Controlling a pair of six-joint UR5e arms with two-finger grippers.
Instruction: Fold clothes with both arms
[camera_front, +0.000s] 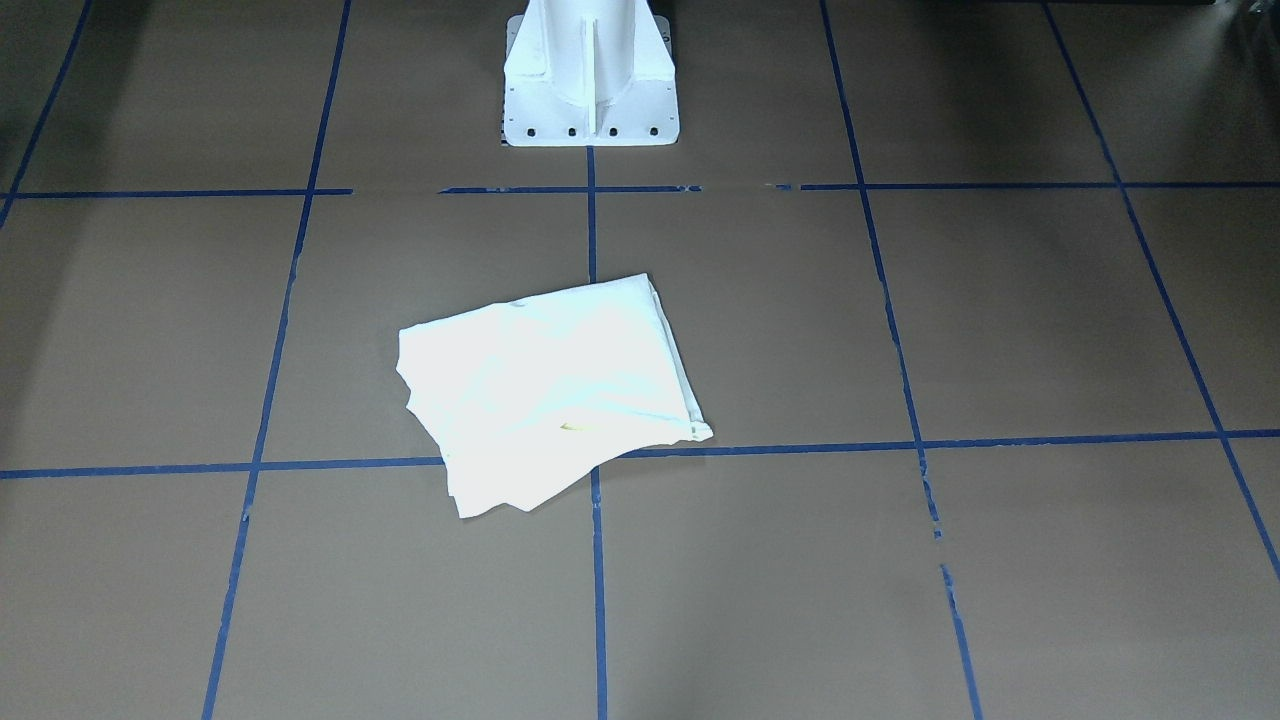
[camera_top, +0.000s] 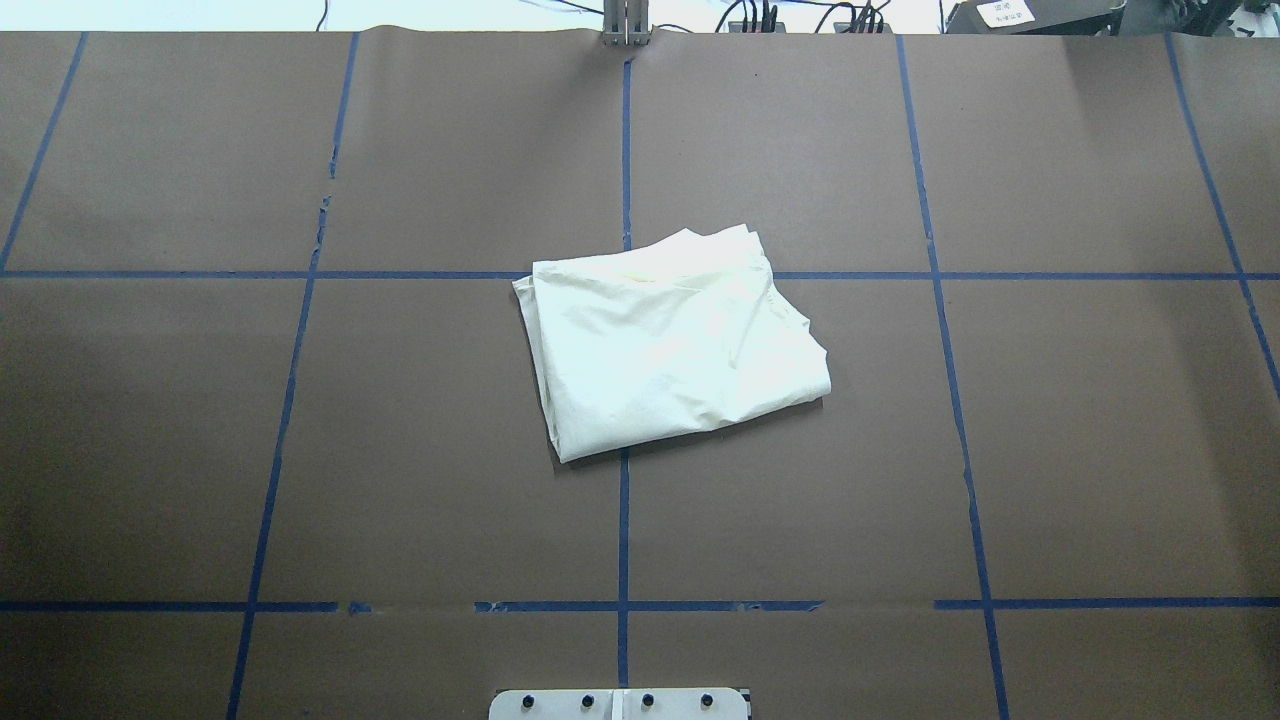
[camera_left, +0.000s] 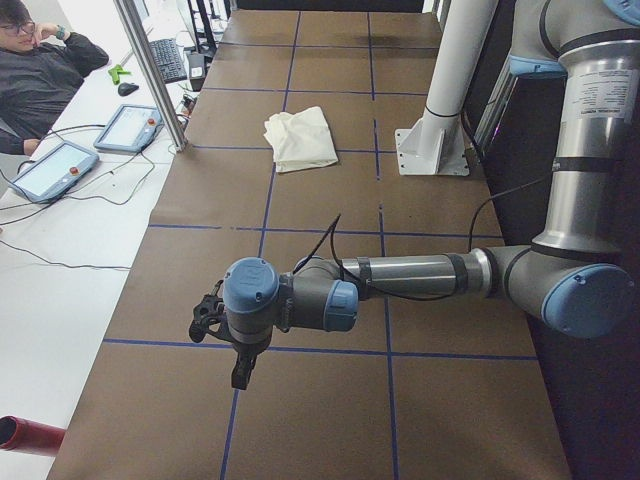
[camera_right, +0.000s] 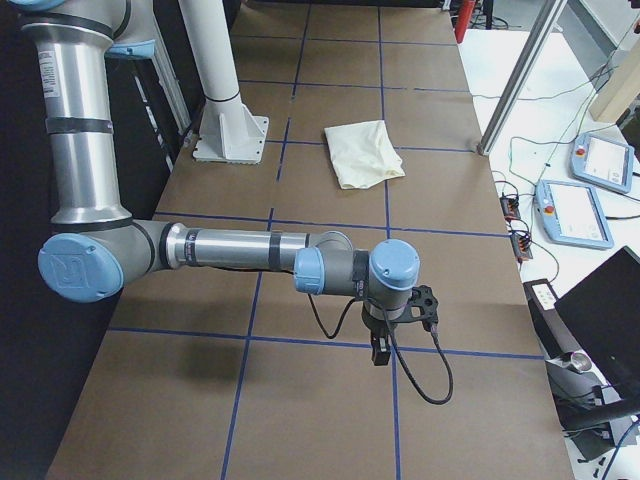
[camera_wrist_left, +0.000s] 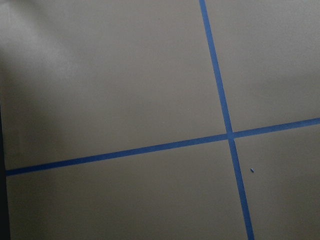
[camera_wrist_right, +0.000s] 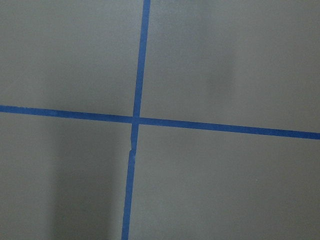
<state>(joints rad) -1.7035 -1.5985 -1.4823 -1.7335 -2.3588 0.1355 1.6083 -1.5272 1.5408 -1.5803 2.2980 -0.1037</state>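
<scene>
At the middle of the brown paper-covered table (camera_top: 200, 450) marked with a blue tape grid, the cream long-sleeved T-shirt (camera_top: 675, 340) is laid as a compact, roughly rectangular stack of several layers. It sits well apart from every edge, and its print is hidden. The grey jointed left arm (camera_left: 420, 275) is held out near the table's left end and the grey right arm (camera_right: 230, 250) near its right end. The black left gripper (camera_left: 238, 372) and black right gripper (camera_right: 381, 350) hang above bare paper. How far either is opened cannot be told, since only tape lines are shown by the wrist cameras. The shirt is gripped by neither.

The folding is judged done or nearly done. If the splayed layers at one corner are to be squared, both arms must first be brought in to the centre.
</scene>
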